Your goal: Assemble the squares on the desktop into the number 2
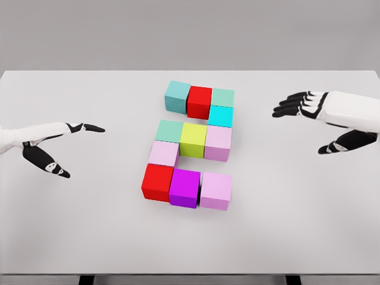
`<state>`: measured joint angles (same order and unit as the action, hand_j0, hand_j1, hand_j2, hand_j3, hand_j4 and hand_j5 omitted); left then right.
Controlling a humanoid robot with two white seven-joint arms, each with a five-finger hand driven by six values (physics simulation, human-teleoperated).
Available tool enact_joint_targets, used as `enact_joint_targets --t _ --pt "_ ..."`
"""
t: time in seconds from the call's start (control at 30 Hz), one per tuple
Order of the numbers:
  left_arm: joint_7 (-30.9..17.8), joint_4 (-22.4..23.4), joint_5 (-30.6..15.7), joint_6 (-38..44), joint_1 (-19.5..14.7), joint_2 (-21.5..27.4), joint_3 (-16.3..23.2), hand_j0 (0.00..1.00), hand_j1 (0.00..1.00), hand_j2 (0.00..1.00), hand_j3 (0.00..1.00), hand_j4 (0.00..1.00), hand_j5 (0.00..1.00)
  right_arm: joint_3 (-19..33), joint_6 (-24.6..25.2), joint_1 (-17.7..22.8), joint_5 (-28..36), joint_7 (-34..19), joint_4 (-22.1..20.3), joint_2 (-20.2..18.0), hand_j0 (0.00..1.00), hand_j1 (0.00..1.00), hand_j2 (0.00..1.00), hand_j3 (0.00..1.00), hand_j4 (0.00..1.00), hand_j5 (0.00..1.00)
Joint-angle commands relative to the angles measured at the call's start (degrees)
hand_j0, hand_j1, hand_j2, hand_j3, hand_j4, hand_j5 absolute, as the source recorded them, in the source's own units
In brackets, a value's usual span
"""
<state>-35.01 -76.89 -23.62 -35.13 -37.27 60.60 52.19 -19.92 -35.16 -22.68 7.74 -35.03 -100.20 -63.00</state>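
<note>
Coloured cubes (191,146) (eleven), touching; 2-shaped

Cubes (193,145) sit mid-table (71,237), touching, in three rows of three: far, middle, near. One cube links far and middle rows on the right; one links middle and near rows on the left. Left hand (56,145) lies well left of them, right hand (323,119) well right.
</note>
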Motion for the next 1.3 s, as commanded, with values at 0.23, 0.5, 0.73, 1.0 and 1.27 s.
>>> enact_joint_targets --t 0.23,0.5,0.73,1.0,1.27 --pt "0.0 0.0 -0.5 0.1 0.3 0.1 -0.1 1.00 1.00 1.00 1.00 1.00 1.00 -1.6 0.2 1.8 -2.4 0.0 -0.3 -0.1 1.00 1.00 1.00 1.00 1.00 1.00" --pt "0.0 -0.1 -0.4 0.1 0.4 0.1 -0.1 1.00 1.00 1.00 1.00 1.00 1.00 -12.7 0.2 1.2 -22.6 0.0 -0.3 1.0 1.00 1.00 1.00 1.00 1.00 1.00" --pt "0.0 0.2 -0.4 0.1 0.4 0.1 -0.1 1.00 1.00 1.00 1.00 1.00 1.00 -16.2 0.2 1.0 -24.8 0.0 -0.4 3.8 1.00 1.00 1.00 1.00 1.00 1.00" --pt "0.0 0.2 -0.4 0.1 0.4 0.1 -0.1 1.00 1.00 1.00 1.00 1.00 1.00 -18.7 0.2 0.8 -26.7 0.0 -0.3 6.8 1.00 1.00 1.00 1.00 1.00 1.00" --pt "0.0 0.2 -0.4 0.1 0.4 0.1 -0.1 1.00 1.00 1.00 1.00 1.00 1.00 -18.8 0.2 0.2 -26.9 0.0 -0.3 7.7 1.00 1.00 1.00 1.00 1.00 1.00"
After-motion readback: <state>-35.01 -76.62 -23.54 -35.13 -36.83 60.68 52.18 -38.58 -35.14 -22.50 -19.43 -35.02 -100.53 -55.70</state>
